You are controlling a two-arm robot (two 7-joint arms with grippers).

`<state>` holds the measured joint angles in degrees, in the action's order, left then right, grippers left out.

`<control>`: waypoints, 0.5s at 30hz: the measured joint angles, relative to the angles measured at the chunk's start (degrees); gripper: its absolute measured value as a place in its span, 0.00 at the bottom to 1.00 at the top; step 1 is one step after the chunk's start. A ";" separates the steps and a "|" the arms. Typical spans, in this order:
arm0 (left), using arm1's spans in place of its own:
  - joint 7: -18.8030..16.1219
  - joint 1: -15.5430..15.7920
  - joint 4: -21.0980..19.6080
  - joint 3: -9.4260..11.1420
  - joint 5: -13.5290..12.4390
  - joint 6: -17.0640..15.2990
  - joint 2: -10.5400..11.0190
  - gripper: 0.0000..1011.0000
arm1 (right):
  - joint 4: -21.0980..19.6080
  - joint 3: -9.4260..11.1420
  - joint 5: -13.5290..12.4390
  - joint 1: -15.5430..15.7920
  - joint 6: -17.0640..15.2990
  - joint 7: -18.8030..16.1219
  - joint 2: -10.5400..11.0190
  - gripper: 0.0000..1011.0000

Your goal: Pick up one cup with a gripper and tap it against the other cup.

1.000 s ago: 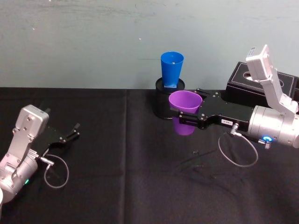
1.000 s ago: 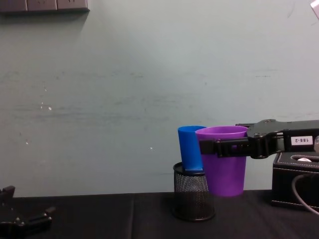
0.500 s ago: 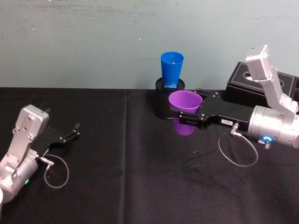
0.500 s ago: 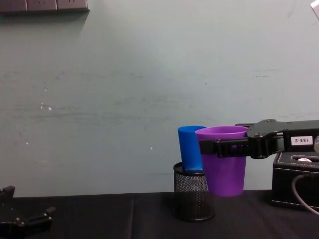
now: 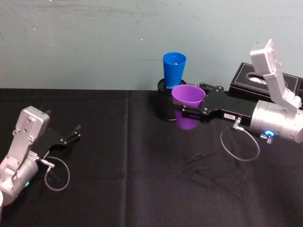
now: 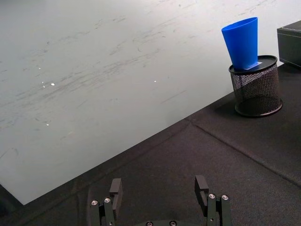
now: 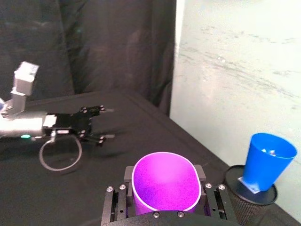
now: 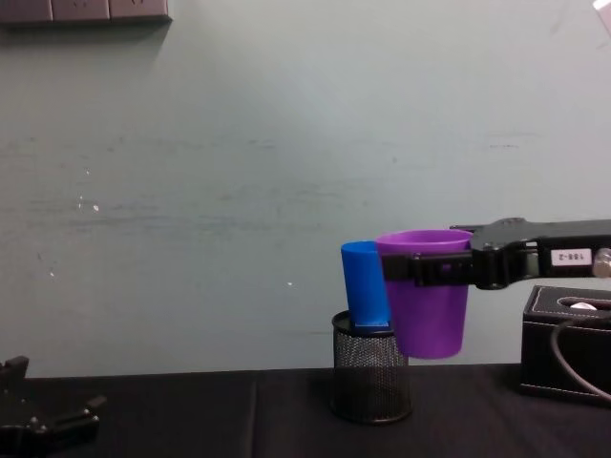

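Clamped in the right tool [image 5: 189, 109], lifted off the desk [image 5: 118, 179] at far centre: purple cup [image 5: 188, 96], just right of blue cup [image 5: 173, 68] in mesh holder [image 5: 165, 108], perhaps touching. Parked near left: left tool [image 5: 71, 134], spread wide.

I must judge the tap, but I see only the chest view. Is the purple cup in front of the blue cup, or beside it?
Observer: Head view: the purple cup sits nearer the robot than the blue cup, slightly right.
Operator: Anything inside the purple cup?
Observer: No; the right wrist view looks into it, gripped by the right hand.
Operator: And the left hand?
Observer: The left hand is parked left, over the black cloth, open, holding nothing.
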<state>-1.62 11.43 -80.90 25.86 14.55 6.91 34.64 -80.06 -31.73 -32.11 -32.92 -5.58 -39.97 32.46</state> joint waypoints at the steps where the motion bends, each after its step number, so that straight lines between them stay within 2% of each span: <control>1: 0.00 0.00 0.00 0.00 0.00 0.00 0.00 1.00 | 0.43 -0.03 0.10 -0.32 0.01 0.18 -0.30 0.74; 15: 0.00 0.00 0.00 0.00 0.00 0.00 0.00 1.00 | 9.88 -0.32 2.19 -6.32 -0.14 3.71 -7.11 0.74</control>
<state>-1.62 11.43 -80.90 25.86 14.55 6.91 34.65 -70.19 -32.05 -29.92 -39.23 -5.72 -36.26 25.35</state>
